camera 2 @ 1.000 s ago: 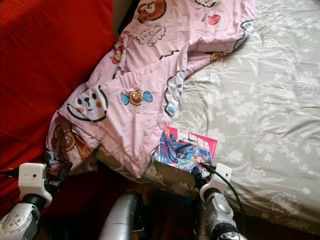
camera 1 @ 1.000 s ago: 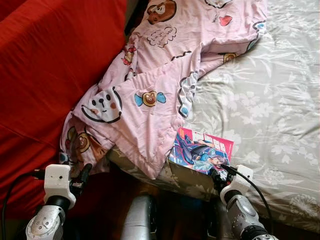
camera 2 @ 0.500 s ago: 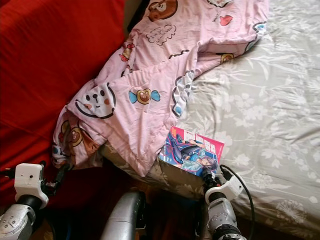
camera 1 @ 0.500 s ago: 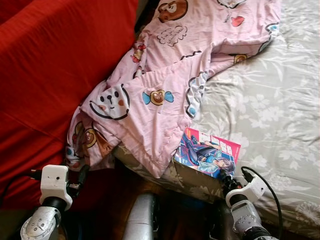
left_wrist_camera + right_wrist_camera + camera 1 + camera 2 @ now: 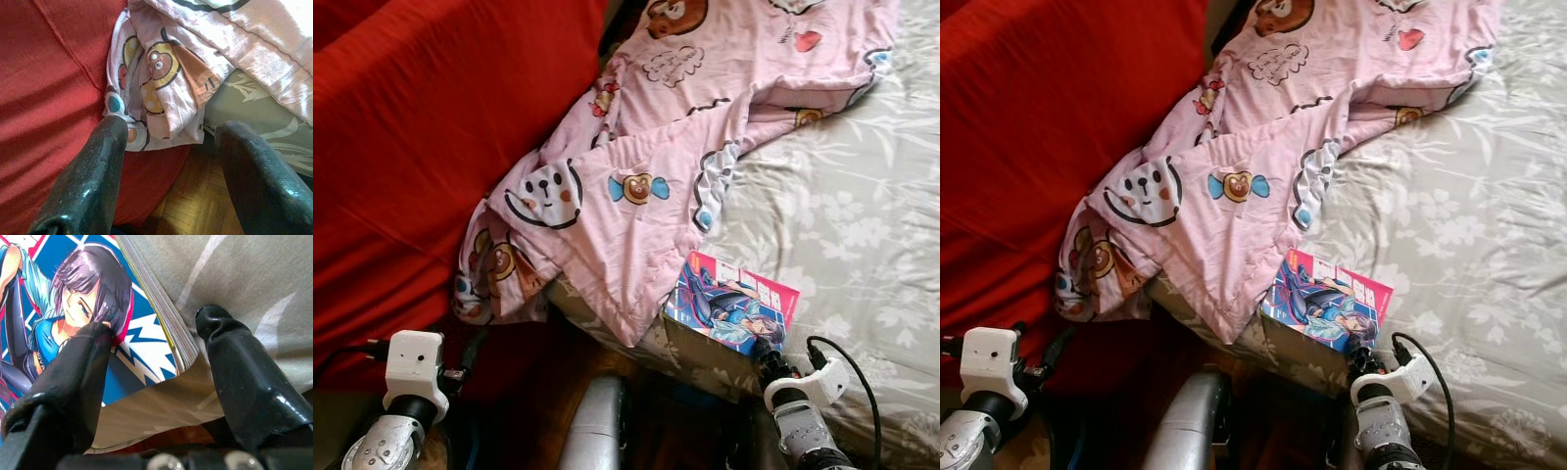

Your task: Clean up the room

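A red curtain [image 5: 421,147] hangs at 9 o'clock of the bed [image 5: 862,215]. A pink cartoon blanket [image 5: 666,147] droops off the bed's edge. The comic book [image 5: 732,303] lies near that edge, long side running 10 to 4 o'clock; its writing is too small to read. The right end effector [image 5: 156,357] has its fingers apart around the book's corner. The left end effector [image 5: 168,161] hangs with fingers apart.

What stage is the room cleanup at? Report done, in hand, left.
Done: nothing visibly tidied. In hand: the right claw, open, straddles a corner of the comic book on the bed. Left: grasp and move it; the pink blanket hangs crumpled off the bed.
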Motion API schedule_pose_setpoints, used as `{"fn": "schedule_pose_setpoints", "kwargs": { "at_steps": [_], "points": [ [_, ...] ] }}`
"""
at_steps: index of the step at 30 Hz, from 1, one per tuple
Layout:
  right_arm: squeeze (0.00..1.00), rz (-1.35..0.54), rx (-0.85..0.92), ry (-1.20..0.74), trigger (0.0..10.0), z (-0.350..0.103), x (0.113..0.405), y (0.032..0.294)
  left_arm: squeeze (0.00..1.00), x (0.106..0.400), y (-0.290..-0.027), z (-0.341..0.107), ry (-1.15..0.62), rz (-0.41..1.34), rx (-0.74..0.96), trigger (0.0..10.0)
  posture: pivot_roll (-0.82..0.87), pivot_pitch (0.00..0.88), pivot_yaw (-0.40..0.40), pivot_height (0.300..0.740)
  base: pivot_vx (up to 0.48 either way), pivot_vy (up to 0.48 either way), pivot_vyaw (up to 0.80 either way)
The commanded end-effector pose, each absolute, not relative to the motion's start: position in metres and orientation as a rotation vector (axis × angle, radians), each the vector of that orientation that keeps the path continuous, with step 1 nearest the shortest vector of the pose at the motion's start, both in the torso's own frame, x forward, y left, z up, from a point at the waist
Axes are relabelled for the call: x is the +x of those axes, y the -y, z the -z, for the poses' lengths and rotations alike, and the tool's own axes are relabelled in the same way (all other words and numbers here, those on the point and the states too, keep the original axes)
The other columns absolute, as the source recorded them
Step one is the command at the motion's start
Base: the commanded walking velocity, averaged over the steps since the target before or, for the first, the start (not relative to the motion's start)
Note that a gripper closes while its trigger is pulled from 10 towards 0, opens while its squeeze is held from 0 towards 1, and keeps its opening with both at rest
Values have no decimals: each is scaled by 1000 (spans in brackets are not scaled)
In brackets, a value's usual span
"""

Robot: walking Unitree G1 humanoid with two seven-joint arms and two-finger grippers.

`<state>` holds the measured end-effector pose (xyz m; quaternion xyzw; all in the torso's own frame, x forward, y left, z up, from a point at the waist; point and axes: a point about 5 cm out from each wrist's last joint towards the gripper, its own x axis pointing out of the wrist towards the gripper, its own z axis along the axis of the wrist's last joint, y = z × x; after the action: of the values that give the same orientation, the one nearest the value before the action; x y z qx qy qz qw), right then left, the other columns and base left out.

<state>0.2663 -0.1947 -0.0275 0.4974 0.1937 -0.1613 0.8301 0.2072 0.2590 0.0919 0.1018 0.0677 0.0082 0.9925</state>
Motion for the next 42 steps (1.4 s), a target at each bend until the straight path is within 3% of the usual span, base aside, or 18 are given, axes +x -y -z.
{"fn": "schedule_pose_setpoints", "kwargs": {
  "at_steps": [1, 14, 15, 16, 17, 42],
  "points": [
    [0, 286, 1084, -614, 10000, 50, 245, 159, 0, 196, -272, -92, -177, -48, 228, 10000, 293, 414, 260, 651, 0, 0, 0],
    [0, 235, 1131, -621, 10000, 49, 246, 146, 0, 196, -275, -96, -177, -45, 256, 10000, 302, 406, 270, 651, 0, 0, 0],
    [0, 217, 1140, -609, 8235, 48, 247, 146, 0, 197, -274, -96, -177, -42, 258, 10000, 299, 404, 269, 651, 0, 0, 0],
    [0, 212, 1142, -606, 8235, 47, 247, 145, 0, 197, -274, -96, -177, -41, 258, 10000, 299, 404, 269, 651, 0, 0, 0],
    [0, 205, 1136, -600, 0, 47, 248, 146, 0, 197, -272, -96, -177, -35, 260, 10000, 294, 400, 267, 651, 0, 0, 0],
    [0, 194, 1075, -536, 0, 42, 252, 165, 0, 219, -263, -84, -165, -53, 269, 10000, 229, 329, 211, 651, 0, 0, 0]
  ]
}}
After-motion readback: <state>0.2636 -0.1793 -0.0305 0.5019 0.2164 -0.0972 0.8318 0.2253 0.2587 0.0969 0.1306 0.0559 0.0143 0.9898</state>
